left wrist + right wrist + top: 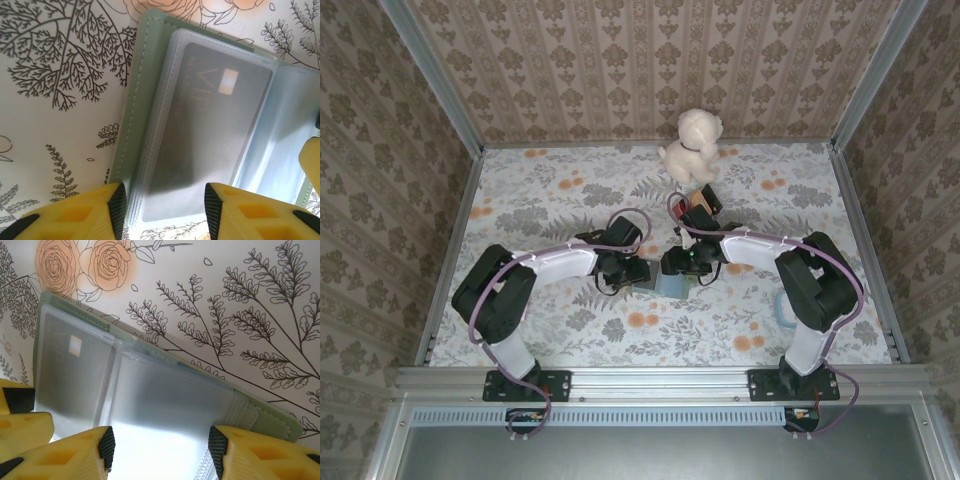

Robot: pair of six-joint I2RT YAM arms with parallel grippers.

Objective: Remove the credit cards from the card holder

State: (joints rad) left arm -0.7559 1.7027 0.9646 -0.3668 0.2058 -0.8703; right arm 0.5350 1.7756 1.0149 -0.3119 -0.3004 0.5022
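Cream plush dog (692, 143) sitting upright at far edge of table, dark collar. Small brownish block (699, 199) just in front of dog (colours hard to tell). Floral tablecloth (550, 190) covers table: grey leaves, orange roses. Pale blue curved item (783, 309) near right side, partly hidden. Patterned beige wallpaper walls (640, 60). Metal rail (660, 378) along near edge.
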